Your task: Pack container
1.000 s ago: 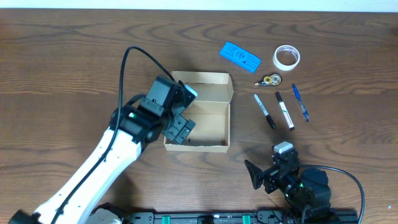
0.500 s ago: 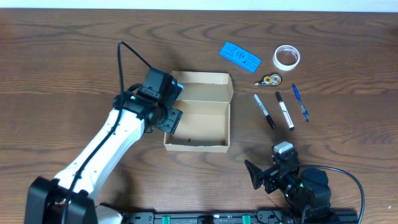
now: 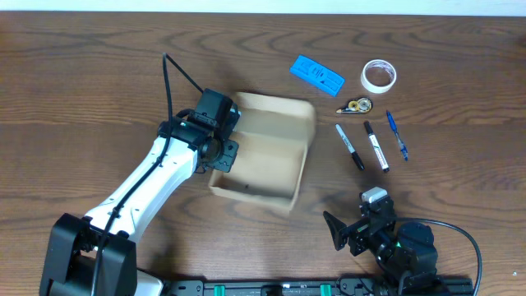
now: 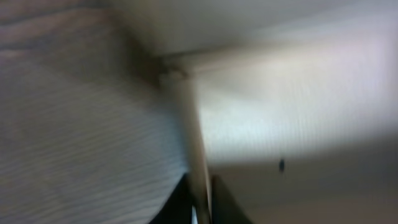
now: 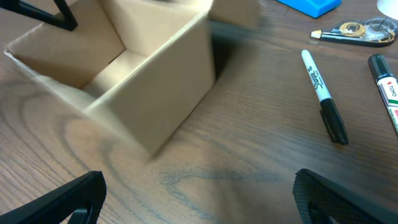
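Overhead view shows you the left gripper (image 3: 220,154) clamped shut on the left wall of the small tan cardboard container (image 3: 263,153), which sits skewed near the middle of the brown wooden table (image 3: 82,82). Your right gripper (image 3: 339,230) rests fully open near the front edge. Two black markers (image 3: 349,147) and a blue pen (image 3: 397,135) lie right of the container.
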Tool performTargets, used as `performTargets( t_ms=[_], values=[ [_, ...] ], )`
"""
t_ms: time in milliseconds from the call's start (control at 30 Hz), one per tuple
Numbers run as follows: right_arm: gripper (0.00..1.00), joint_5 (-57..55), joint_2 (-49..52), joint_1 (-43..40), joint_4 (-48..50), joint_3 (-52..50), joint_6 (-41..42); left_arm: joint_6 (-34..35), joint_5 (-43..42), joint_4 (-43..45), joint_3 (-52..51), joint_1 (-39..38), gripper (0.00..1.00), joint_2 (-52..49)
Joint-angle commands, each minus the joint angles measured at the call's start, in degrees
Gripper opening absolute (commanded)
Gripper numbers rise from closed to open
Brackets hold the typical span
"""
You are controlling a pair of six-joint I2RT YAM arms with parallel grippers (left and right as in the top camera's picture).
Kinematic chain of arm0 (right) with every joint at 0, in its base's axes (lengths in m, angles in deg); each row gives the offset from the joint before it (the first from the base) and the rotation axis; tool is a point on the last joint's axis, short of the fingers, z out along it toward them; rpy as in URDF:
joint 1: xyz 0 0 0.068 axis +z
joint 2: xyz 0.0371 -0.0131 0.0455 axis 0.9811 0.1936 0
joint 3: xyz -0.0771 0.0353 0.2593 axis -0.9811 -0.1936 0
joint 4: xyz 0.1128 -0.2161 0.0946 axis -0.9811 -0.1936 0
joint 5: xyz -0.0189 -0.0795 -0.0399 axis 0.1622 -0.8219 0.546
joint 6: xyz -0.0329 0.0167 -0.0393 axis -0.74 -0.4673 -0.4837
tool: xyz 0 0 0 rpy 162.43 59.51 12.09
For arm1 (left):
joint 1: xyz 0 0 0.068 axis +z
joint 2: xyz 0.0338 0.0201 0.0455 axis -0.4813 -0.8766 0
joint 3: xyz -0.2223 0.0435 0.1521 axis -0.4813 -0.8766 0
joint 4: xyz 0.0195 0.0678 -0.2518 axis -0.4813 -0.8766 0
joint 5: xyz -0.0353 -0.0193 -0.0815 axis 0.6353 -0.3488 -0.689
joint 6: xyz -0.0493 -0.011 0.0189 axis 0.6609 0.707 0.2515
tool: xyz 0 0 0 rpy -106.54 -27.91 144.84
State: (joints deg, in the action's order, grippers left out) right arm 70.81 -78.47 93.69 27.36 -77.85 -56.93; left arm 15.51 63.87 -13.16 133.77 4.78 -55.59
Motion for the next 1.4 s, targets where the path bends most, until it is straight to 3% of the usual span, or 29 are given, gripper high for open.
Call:
performTargets(
  t_ms=[0,200,467,900,1267,1300,1367],
  values=[
    [0.99,0.44,-0.39,0.94,0.09,-0.22,0.52,2.99,3.39,0.35,-0.09,0.35,0.06,-0.44],
    [0.99,0.44,-0.39,0.94,0.09,-0.22,0.52,5.14,3.52,1.60,-0.09,0.35,0.06,-0.44],
    [0.99,0.44,-0.39,0.94,0.07,-0.22,0.52,13.38,7.82,2.69,-0.09,0.35,0.06,-0.46],
    [0.99,0.44,-0.39,0.94,0.09,-0.22,0.52,26.23,7.65,5.01,-0.09,0.35,0.06,-0.48],
    [0.99,0.44,-0.39,0.94,0.09,-0.22,0.52,24.22,6.82,5.42,-0.09,0.35,0.06,-0.48],
    [0.99,0.44,-0.39,0.94,0.09,-0.22,0.52,24.04,6.84,5.42,-0.09,0.35,0.11,-0.48],
    [0.99,0.44,-0.39,0.94,0.09,-0.22,0.52,24.06,6.84,5.42,-0.09,0.35,0.47,-0.48]
  ],
)
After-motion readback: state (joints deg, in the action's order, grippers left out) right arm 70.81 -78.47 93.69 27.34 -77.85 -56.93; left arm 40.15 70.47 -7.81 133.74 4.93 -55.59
